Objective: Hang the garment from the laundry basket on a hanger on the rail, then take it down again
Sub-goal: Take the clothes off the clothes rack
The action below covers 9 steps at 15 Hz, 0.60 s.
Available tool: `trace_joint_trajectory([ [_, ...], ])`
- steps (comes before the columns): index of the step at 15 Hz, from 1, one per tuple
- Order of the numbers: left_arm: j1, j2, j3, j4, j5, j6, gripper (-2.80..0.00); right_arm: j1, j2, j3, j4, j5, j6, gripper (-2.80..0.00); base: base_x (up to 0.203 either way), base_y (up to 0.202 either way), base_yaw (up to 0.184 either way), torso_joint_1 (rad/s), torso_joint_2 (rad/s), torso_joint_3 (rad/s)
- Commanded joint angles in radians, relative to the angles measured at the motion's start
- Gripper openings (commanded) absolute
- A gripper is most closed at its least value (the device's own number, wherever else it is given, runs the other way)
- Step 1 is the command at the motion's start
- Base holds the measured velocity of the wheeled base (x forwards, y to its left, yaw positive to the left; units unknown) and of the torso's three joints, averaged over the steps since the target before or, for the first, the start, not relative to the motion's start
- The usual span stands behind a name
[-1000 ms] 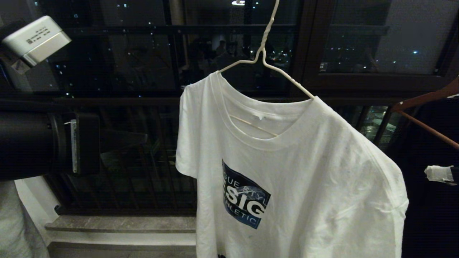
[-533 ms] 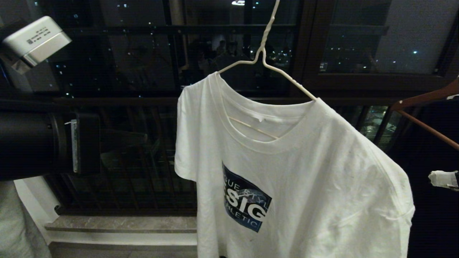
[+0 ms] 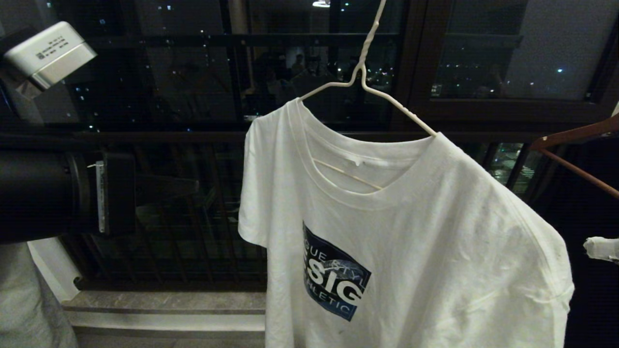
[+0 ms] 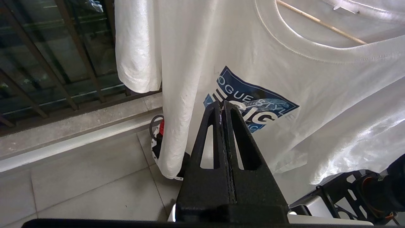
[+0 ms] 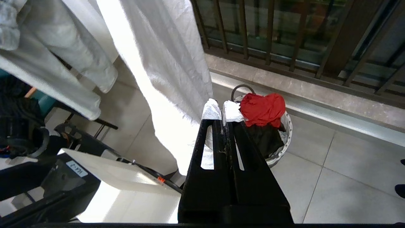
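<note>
Hang half looks done: white T-shirt (image 3: 401, 241) sits on the white wire hanger (image 3: 367, 92), both shoulders over the wire arms, collar open with the lower bar visible through the neck, blue print facing the head camera. Hanger neck runs up out of the top of the head view, so the rail itself is not in view; cannot confirm the hook is on it, only judged likely since nothing else carries the shirt. Hangs tilted, robot's-right shoulder lower. Left gripper (image 4: 223, 104) empty, fingers pressed together, held off to the left of the shirt, short of its sleeve, not touching the cloth. Right gripper (image 5: 221, 110) also empty, taped tips together, off beside the shirt's edge with the laundry basket (image 5: 286, 126) on the floor beyond them. Basket holds a red cloth (image 5: 262, 107) over something black (image 5: 265, 136), no T-shirt in it. Orange-brown hanger (image 3: 575, 145) at the robot's right, untouched. Left to do, by judgement: the take-down, meaning lifting hanger and shirt off again. Neither gripper placed for that yet.
</note>
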Motion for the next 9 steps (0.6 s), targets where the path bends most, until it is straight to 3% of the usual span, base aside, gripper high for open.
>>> trace_joint_trajectory([
  [1,0.0,0.004,0.001,0.002,0.001,-0.002,-2.8,0.001,-0.004,0.003,0.004,0.003,0.002,-2.8,0.0,0.0,0.0,0.0,0.0,0.0],
  [6,0.0,0.016,0.001,0.002,0.001,-0.002,-2.8,0.001,-0.041,0.001,0.004,0.03,0.009,-2.8,0.0,0.0,0.0,0.0,0.0,0.0],
  [9,0.0,0.03,0.002,0.003,0.001,-0.004,-2.8,0.002,-0.056,0.001,0.004,0.116,0.043,-2.8,0.0,0.0,0.0,0.0,0.0,0.0],
])
